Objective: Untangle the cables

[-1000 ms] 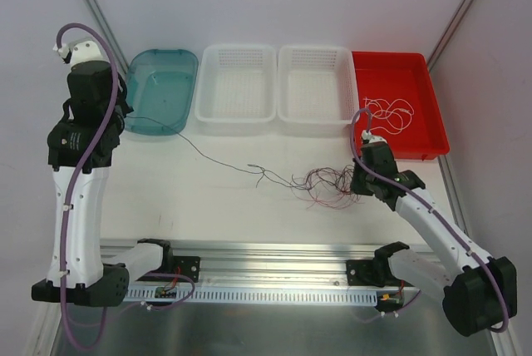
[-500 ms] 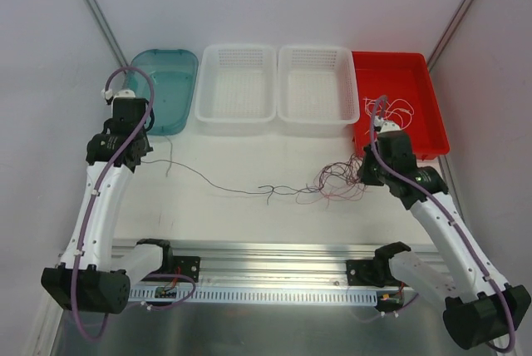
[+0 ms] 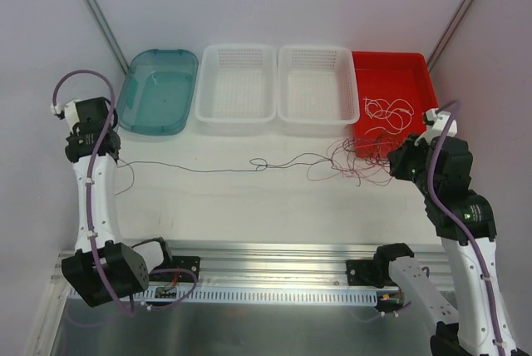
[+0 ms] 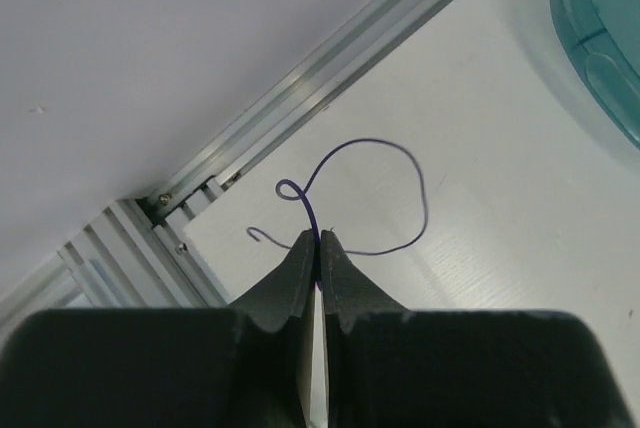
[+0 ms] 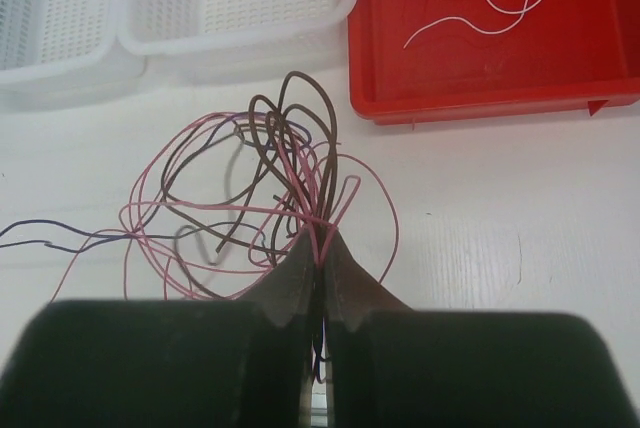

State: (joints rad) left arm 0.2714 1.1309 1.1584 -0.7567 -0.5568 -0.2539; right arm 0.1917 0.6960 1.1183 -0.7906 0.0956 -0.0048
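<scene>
A dark thin cable stretches across the table from my left gripper to a tangle of pink and brown cables by my right gripper. My left gripper is shut on the dark cable's curly end near the left table edge. My right gripper is shut on the pink and brown tangle, held in front of the red tray. White cables lie in the red tray.
A teal tray stands at back left, two white perforated baskets in the middle, all in a row with the red tray. A metal rail runs along the left table edge.
Both arms have swung outward: the left gripper to the far left, the right gripper to the right. The dark cable is pulled out straighter and the tangle has moved toward the red tray.
</scene>
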